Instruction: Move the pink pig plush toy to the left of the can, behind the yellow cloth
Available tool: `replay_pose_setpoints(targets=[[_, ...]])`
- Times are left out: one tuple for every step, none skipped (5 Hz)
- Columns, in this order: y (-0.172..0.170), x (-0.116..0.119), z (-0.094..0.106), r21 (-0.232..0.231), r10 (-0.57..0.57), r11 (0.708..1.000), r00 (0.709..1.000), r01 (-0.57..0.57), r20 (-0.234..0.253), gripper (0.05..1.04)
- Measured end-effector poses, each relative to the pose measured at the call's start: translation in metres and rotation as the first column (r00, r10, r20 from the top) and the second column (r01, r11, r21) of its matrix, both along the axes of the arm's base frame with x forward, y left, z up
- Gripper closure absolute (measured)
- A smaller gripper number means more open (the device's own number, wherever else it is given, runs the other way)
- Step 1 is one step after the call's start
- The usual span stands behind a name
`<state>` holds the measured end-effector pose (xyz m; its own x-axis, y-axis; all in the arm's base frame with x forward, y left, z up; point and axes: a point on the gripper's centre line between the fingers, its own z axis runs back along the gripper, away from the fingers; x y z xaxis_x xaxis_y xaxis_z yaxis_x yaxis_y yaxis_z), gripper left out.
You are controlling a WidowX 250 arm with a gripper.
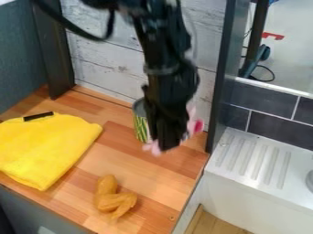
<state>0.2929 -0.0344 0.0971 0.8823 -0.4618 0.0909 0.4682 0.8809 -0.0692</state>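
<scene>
1 pink toy (196, 126) aslant at the hand (165, 145)

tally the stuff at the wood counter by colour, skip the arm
yellow: 1 (cloth)
black: 1 (strip on the cloth)
orange-brown: 1 (twisted piece)
green-striped: 1 (can)
pink: 1 (soft-looking thing, partly hidden by the gripper, counted as one)
total: 5

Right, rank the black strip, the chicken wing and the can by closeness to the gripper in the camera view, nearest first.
Nearest to the gripper:
1. Can: just to its left in the picture, partly hidden behind it.
2. Chicken wing: lower left, near the counter's front.
3. Black strip: far left, at the yellow cloth's back edge.
</scene>
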Motion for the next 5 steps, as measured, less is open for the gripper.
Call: replay_pose_setpoints(targets=[[0.016,0.005,0.027,-0.020,0.133,0.991,0.989,-0.132,0.067,0.779],[0.054,0.017,0.060,-0.147,0.379,0.921,0.916,-0.361,0.127,0.779],[0.114,0.035,0.085,-0.372,0.634,0.741,0.765,-0.559,0.114,0.779],[0.154,0.062,0.075,-0.410,0.813,0.550,0.579,-0.728,0.061,0.779],[0.185,0.072,0.057,-0.327,0.939,0.333,0.341,-0.885,0.032,0.779]])
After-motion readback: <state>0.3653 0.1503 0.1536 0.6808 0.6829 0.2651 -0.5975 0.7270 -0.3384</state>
